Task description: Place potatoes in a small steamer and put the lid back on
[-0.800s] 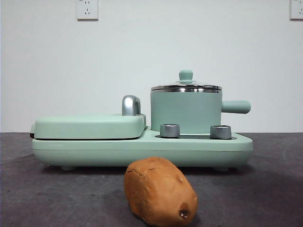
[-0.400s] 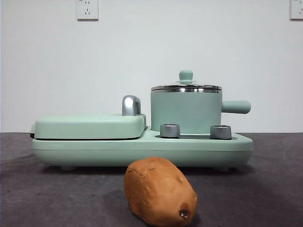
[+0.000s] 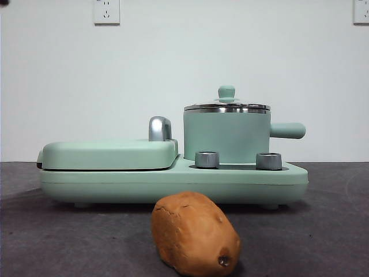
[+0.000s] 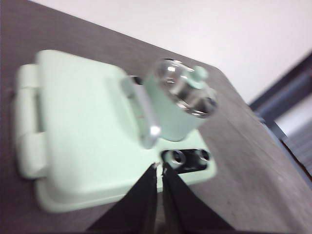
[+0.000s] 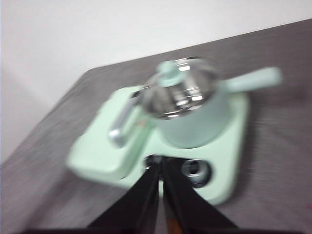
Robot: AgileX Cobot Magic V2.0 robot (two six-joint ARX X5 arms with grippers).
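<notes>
Both grippers hang in the air above the appliance and hold nothing. The left gripper (image 4: 159, 169) has its fingers (image 4: 146, 190) drawn nearly together, only a thin slit between the tips. The right gripper (image 5: 159, 166) shows the same: fingers (image 5: 178, 195) almost touching, nothing between them.

In the front view the potato (image 3: 195, 233) lies on the desk (image 3: 323, 231) at 6 o'clock, in front of the cooker base (image 3: 173, 182) and apart from it, dark eye spot facing the camera at its lower right end. The steamer (image 3: 226, 135) stands on the right half of the base, at about 1 o'clock from the potato, its side handle pointing to 3 o'clock. The lid (image 3: 226, 105) sits closed on the steamer's rim, knob on top. The flat griddle cover (image 3: 109, 154) fills the left half.

Both wrist views are blurred, so fine detail is lost. The potato's underside is cut off by the front view's lower edge. A black tip (image 3: 3, 2) shows at the upper left corner; it belongs to the left gripper.
</notes>
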